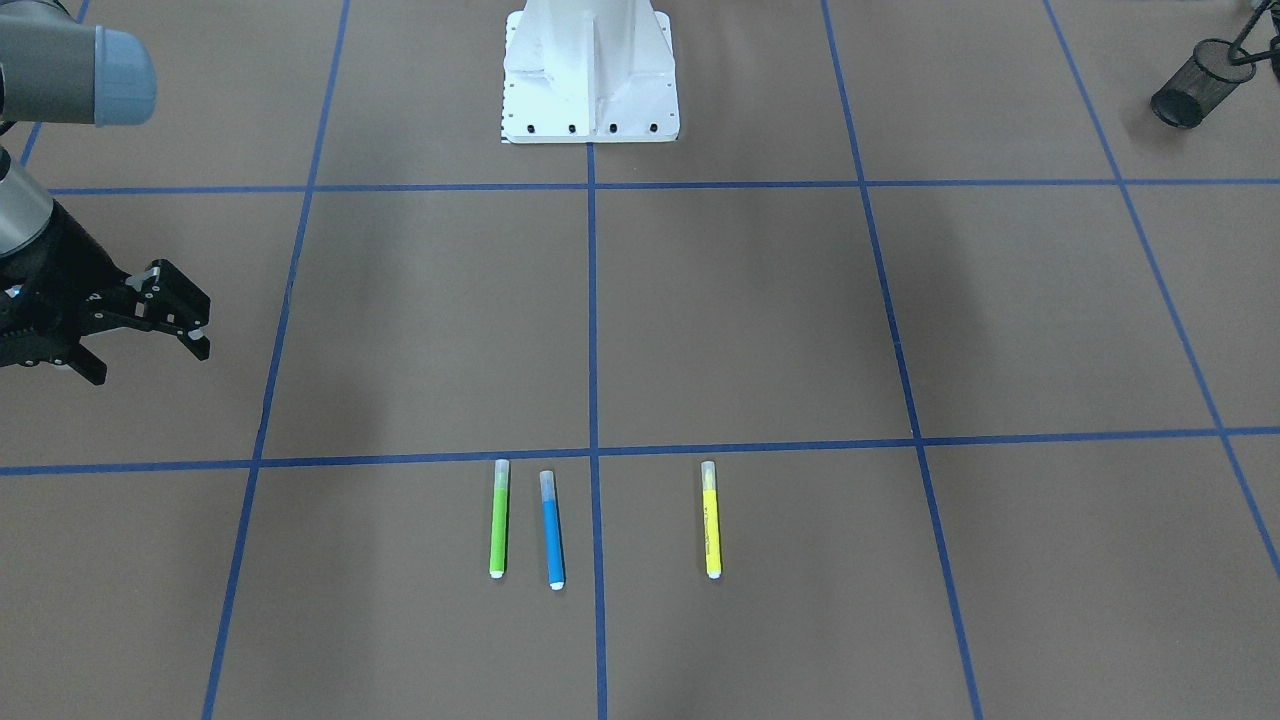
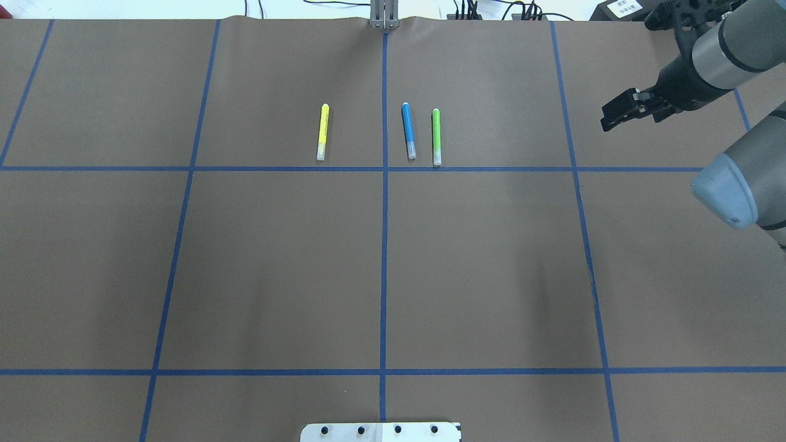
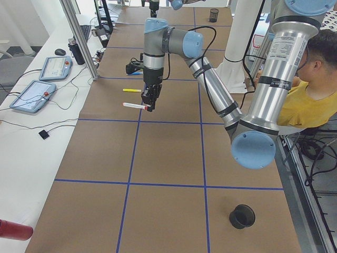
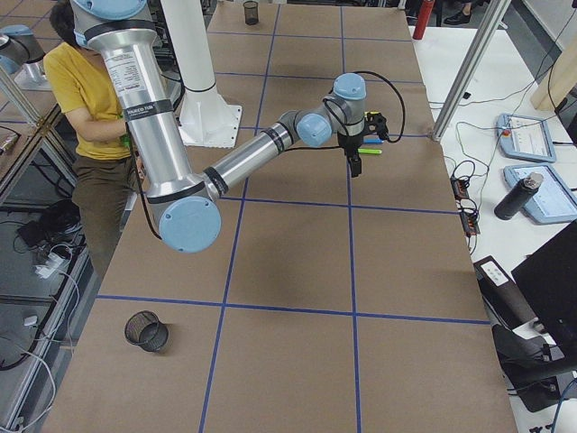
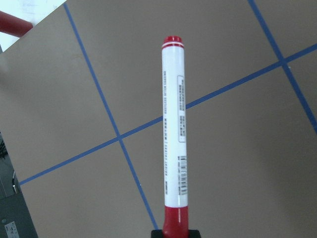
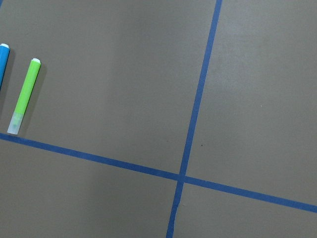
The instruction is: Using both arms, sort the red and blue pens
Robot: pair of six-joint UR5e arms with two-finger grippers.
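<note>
My left fingers [image 5: 176, 232] are barely showing in their own wrist view, just a black sliver at the bottom edge, and neither the overhead nor the front-facing view is catching them at all. From the table's left end I am making them [image 3: 148, 105] out only small and dark. They are gripping the red pen [image 5: 173, 124] by its red cap; the white printed barrel is sticking straight out from them, level, in the air over a single blue tape line on the tabletop [image 2: 276, 264]. My left arm [image 3: 213, 92] is stretching far out along the tabletop with its wrist turned straight down. From that end the red pen [image 3: 134, 105] is appearing just beside the yellow marker [image 3: 131, 90]; whether it is really near it, I cannot tell. My right arm [image 2: 712, 61] is coming in at the overhead view's right edge, its shoulder cut off. My right fingers [image 2: 617, 113] are hanging spread wide, holding nothing, pointing down at the bare tabletop in the square next to the markers. The blue pen [image 2: 408, 131] is lying flat on the tabletop just beside the green marker [image 2: 436, 136], apart from it, with the yellow marker [image 2: 322, 132] across the centre tape line. My right wrist view is showing the green marker [image 6: 25, 96] whole, while the blue pen [image 6: 2, 64] is being cut off at its left edge.
</note>
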